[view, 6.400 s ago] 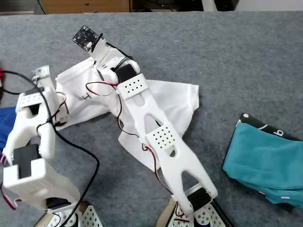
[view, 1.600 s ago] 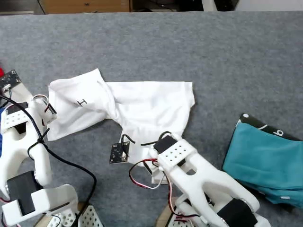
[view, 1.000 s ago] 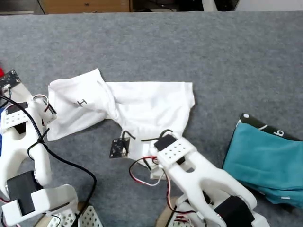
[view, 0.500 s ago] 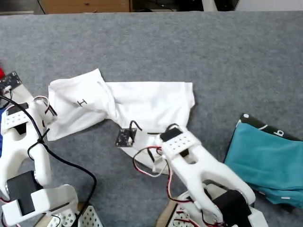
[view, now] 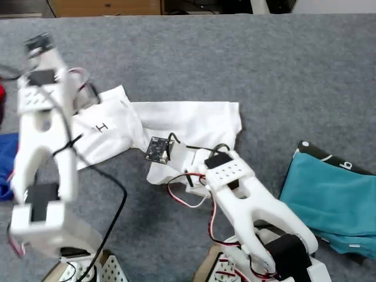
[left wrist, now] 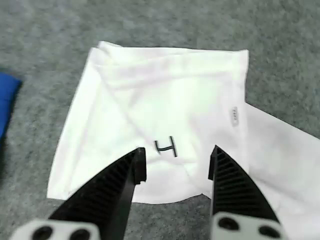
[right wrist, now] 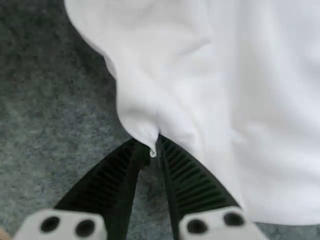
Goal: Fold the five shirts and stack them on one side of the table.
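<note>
White shirt lies approx. mid-table, partly folded. Its L part is doubled over w/ a small H mark facing up; its R part is spread flatter, w/ creases. R gripper is clenched on the shirt's near edge, w/ a pinch of fabric caught betw. its black fingers. In the high view that arm reaches in from the near side to the hem. L gripper hangs over the folded L part, jaws apart and holding nothing; the H mark shows betw. the tips. Can't tell if the tips touch cloth. Teal shirt sits folded at the table's R edge on a dark item, well apart from the white shirt. Blue shirt lies at the L edge, beside the L arm.
</note>
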You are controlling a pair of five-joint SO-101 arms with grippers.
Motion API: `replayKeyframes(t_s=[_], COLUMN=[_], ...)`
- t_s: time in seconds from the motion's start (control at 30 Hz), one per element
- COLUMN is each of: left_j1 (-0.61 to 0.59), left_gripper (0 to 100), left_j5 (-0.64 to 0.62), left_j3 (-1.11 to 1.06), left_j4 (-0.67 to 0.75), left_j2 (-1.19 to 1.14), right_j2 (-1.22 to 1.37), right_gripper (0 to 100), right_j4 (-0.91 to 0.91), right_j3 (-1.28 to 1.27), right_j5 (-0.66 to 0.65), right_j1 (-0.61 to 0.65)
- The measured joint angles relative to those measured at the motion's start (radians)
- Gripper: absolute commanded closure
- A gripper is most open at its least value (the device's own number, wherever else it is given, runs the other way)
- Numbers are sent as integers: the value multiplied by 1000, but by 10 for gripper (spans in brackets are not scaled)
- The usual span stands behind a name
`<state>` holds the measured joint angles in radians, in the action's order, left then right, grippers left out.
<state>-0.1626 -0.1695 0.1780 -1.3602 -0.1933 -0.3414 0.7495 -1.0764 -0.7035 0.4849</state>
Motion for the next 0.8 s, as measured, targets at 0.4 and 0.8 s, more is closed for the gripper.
replayKeyframes(t_s=[0.4, 0.8], left_j1=[80, 91], left_gripper=[785, 790], left_j5=[-18, -176], left_j3=[872, 1316], left_j4=[-184, -71], left_j2=[-664, -1096], right_j2=[-8, -8], right_gripper=[993, 993], right_j4=[-49, -51], right_j3=[-38, -38], right_j5=[-2, -5], right_j1=[-5, -5])
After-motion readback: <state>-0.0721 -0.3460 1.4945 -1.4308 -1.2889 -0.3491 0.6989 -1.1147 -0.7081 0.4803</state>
